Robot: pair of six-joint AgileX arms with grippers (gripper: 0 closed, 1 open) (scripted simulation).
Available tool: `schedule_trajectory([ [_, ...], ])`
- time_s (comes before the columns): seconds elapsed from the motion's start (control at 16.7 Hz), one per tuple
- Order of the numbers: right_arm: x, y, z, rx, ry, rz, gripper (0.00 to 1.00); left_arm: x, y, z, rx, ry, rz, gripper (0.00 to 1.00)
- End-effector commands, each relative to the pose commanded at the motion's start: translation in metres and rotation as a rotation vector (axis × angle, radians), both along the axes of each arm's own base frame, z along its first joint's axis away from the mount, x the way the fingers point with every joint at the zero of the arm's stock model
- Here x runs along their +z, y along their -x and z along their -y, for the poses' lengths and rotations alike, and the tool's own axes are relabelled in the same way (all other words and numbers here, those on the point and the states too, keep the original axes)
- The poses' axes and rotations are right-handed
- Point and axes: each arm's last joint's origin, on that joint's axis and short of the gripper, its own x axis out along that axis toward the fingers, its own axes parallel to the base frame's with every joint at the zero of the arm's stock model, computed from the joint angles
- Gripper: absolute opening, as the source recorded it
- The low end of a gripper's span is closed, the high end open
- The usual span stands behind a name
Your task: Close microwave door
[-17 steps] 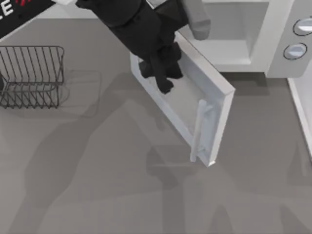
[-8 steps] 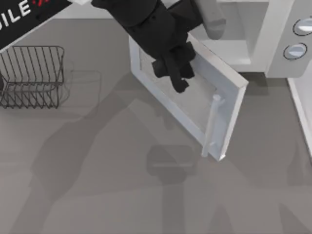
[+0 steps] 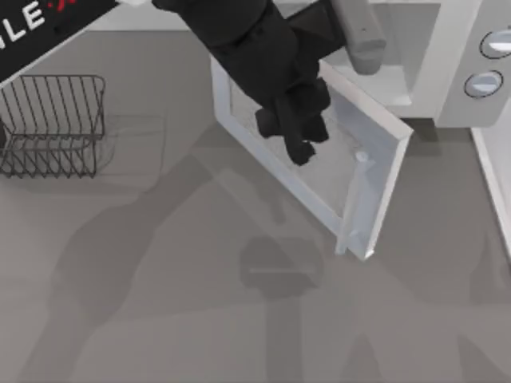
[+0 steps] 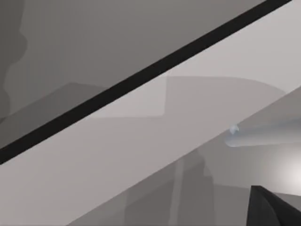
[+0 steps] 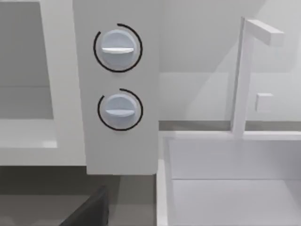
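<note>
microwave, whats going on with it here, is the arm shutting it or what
The left gripper is against the outer face of the microwave door, over its speckled window and clear of the bar handle. The door stands partly open, swung out from the microwave, so the pale cavity is exposed. A wire rack sits apart at the table's left. Closing isn't finished yet.

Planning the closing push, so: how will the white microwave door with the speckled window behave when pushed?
The flat white microwave door with its speckled window looks like a stiff panel, so it should probably swing rather than flex. The black left gripper bears on its smooth face, so it might slide. The door's far edge looks free.
</note>
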Motion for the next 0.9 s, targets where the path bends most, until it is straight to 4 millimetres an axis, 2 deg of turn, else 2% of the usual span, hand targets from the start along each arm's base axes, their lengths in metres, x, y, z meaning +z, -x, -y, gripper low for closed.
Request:
schedule_trajectory([
  [0.24,0.0,0.0,0.0,0.0,0.0,0.0,1.0,-0.007,-0.002,0.006,0.005,-0.015,-0.02,0.0],
  [0.54,0.0,0.0,0.0,0.0,0.0,0.0,1.0,-0.015,-0.022,0.013,0.062,0.004,0.027,0.0],
  [0.9,0.0,0.0,0.0,0.0,0.0,0.0,1.0,-0.014,-0.02,0.017,0.054,0.007,0.033,0.0],
])
